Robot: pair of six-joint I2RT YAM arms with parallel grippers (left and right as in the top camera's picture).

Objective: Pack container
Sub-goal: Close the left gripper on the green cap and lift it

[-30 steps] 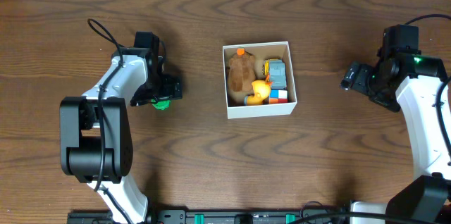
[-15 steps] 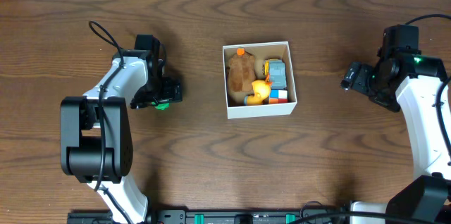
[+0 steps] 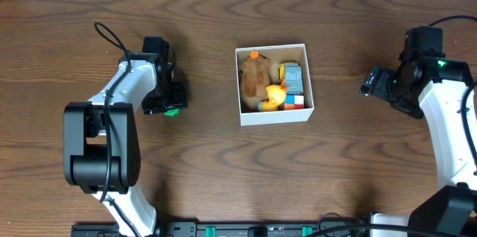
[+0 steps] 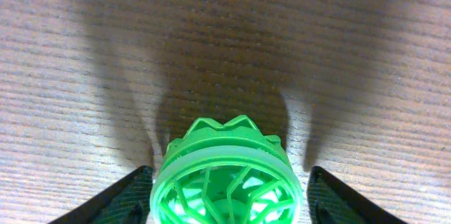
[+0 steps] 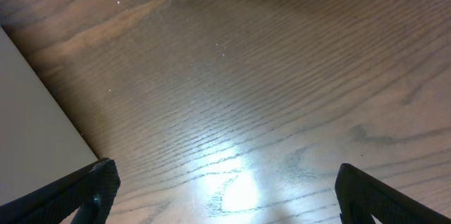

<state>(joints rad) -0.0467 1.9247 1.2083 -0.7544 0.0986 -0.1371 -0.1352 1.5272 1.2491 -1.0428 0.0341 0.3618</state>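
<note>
The container (image 3: 276, 115), a white-walled open box, sits mid-table and holds a brown plush, a yellow duck and coloured blocks. Its white wall (image 5: 28, 132) shows at the left of the right wrist view. A green ribbed round toy (image 3: 172, 111) lies on the table to the left of the box. My left gripper (image 3: 170, 103) is over it. In the left wrist view the jaws (image 4: 225, 199) hug the green toy (image 4: 224, 175) on both sides. My right gripper (image 3: 370, 82) is open and empty (image 5: 222, 189), to the right of the box.
Bare dark wood table all around. The left arm's base (image 3: 100, 147) stands at the front left and the right arm (image 3: 447, 118) runs along the right edge.
The left gripper's fingers have drawn in around the green toy, and the toy is more covered from above. The right arm has not moved.
</note>
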